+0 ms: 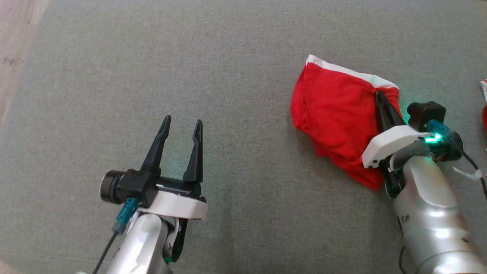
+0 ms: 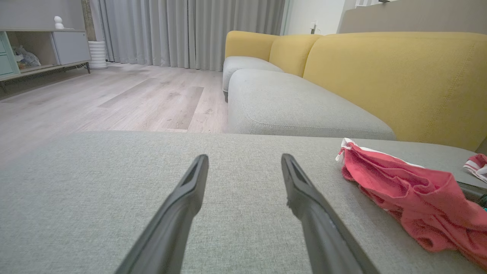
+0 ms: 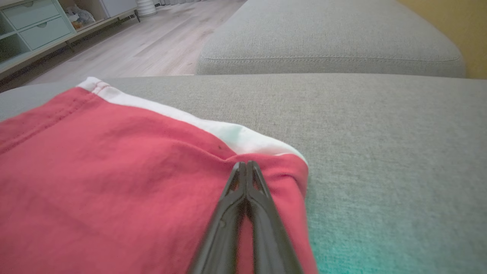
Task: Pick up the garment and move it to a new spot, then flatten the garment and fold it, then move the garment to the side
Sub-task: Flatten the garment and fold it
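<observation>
While looking down at the grey sofa cushion (image 1: 228,57), found the red garment (image 1: 331,110) lying crumpled on it toward the right, white band (image 1: 350,70) along the far edge. Saw the right gripper (image 3: 246,164) closed tight on a pucker of red cloth just below that band, near the corner. Saw the left gripper (image 1: 182,123) spread wide, empty, well apart from the cloth. Judged the step as straightening the garment where it lies. Judged the next move to call for giving the pinched corner a short tug and then letting it go.
</observation>
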Controlling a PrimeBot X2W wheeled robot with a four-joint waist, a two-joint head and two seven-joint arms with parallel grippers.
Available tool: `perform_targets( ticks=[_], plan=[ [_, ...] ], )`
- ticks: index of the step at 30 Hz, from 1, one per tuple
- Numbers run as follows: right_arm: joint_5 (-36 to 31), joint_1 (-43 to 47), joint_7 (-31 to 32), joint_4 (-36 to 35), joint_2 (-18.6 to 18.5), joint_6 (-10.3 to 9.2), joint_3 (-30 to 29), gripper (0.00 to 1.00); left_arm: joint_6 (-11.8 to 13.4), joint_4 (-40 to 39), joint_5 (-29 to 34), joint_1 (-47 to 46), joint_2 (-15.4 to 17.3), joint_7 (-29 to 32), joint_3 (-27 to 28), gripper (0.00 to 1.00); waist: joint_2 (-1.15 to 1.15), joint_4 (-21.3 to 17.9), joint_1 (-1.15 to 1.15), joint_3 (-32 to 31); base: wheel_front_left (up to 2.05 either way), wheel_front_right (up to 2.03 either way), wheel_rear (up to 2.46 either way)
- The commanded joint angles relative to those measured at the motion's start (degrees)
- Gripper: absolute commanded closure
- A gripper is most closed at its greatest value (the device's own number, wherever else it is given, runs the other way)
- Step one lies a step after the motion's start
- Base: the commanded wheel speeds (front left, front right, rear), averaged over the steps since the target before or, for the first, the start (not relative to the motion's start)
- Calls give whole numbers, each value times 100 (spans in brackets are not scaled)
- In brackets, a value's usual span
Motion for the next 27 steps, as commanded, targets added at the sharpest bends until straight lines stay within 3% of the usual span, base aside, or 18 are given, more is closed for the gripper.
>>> perform_targets(
  ticks=[1, 11, 18, 22, 27],
  plan=[
    [8, -134, -98, -57, 23, -5, 135, 100, 16, -147, -24, -157, 38, -29, 140, 0, 0, -10, -1, -40, 0, 0, 0],
    [1142, -154, -223, -550, 24, -5, 1906, 100, 22, -117, -76, -115, 38, -29, 124, 0, 0, -60, -1, -211, 0, 0, 0],
    [1339, 46, 10, -144, 24, -5, 3008, 100, 46, -135, -109, -90, 38, -29, 70, 0, 0, -16, -1, -235, 0, 0, 0],
    [1584, 84, 147, 89, 24, -5, 3253, 100, 55, -120, -95, -58, 38, -29, 130, 0, 0, -85, -1, -305, 0, 0, 0],
    [1772, -4, -127, 36, 24, -5, 2939, 100, 52, -153, -60, 10, 38, -29, 255, 0, 0, -311, -1, -480, 0, 0, 0]
  ],
)
